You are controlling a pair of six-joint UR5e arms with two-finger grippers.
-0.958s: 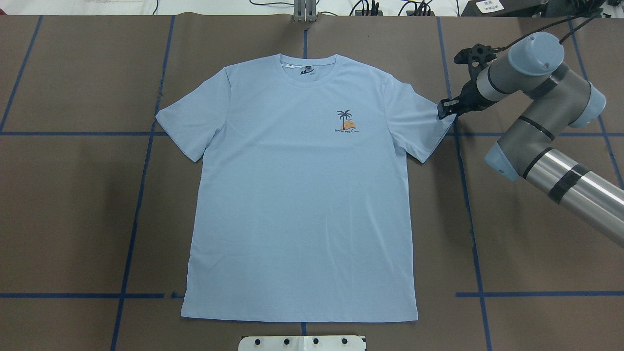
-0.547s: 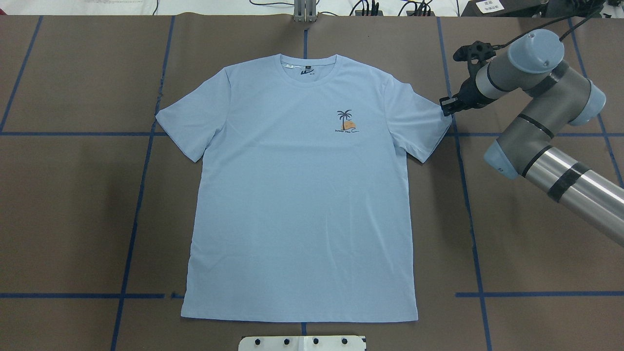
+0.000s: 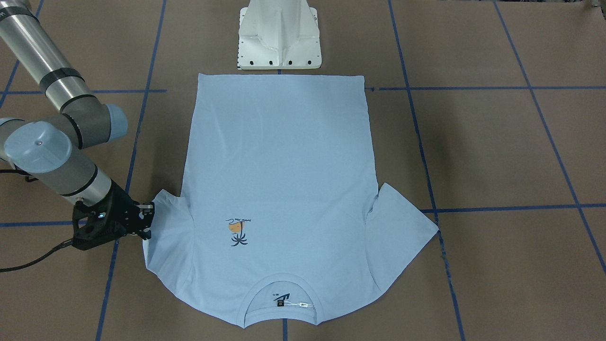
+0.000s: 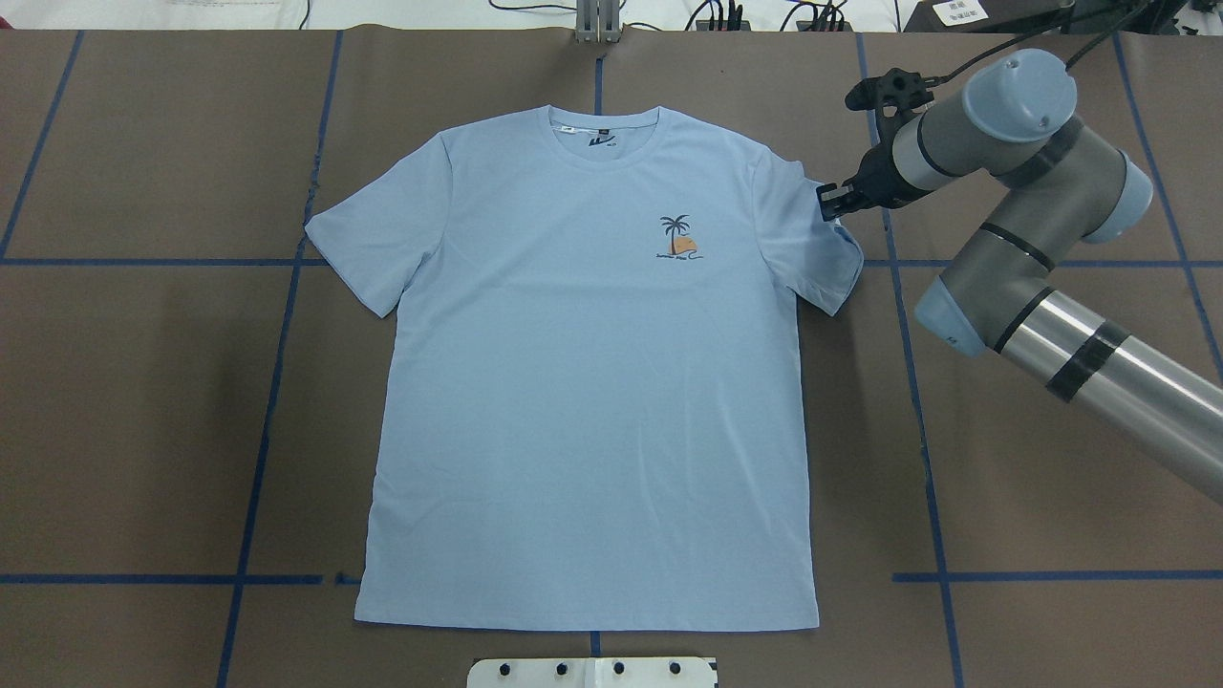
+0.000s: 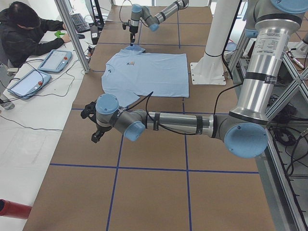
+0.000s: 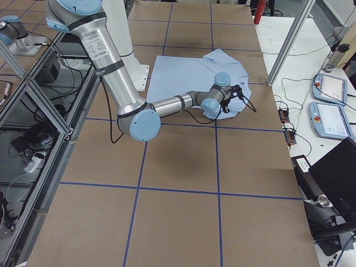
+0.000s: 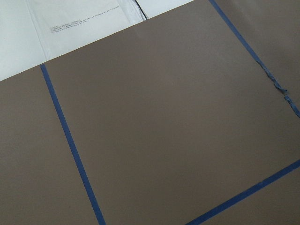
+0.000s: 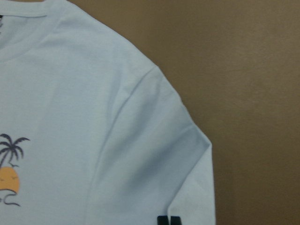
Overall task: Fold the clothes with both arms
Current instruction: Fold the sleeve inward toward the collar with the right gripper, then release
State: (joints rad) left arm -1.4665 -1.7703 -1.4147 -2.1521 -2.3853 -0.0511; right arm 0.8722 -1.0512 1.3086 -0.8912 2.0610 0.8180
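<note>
The pale blue T-shirt (image 4: 592,382) lies flat and face up on the brown table, collar at the far side, with a palm print (image 4: 680,239) on its chest. My right gripper (image 4: 827,203) is shut on the outer edge of the sleeve (image 4: 822,258) on the overhead view's right, and that edge is lifted and drawn inward. In the right wrist view the fingertips (image 8: 168,220) show pinched on the sleeve hem. The front-facing view has the same gripper (image 3: 149,220) at the sleeve (image 3: 163,222). My left gripper (image 5: 96,132) hangs over bare table, apart from the shirt (image 5: 149,72); it is wide open.
The white pedestal base (image 3: 279,38) stands at the shirt's hem side. Blue tape lines (image 4: 277,334) cross the brown table cover. A person (image 5: 24,29) sits at a side table with control tablets (image 5: 53,60), and a metal post (image 5: 72,33) stands at that edge.
The right gripper has moved inward toward the shirt's body with the sleeve edge in it, so the sleeve tip now lies closer to the torso. The rest of the shirt has not moved.
</note>
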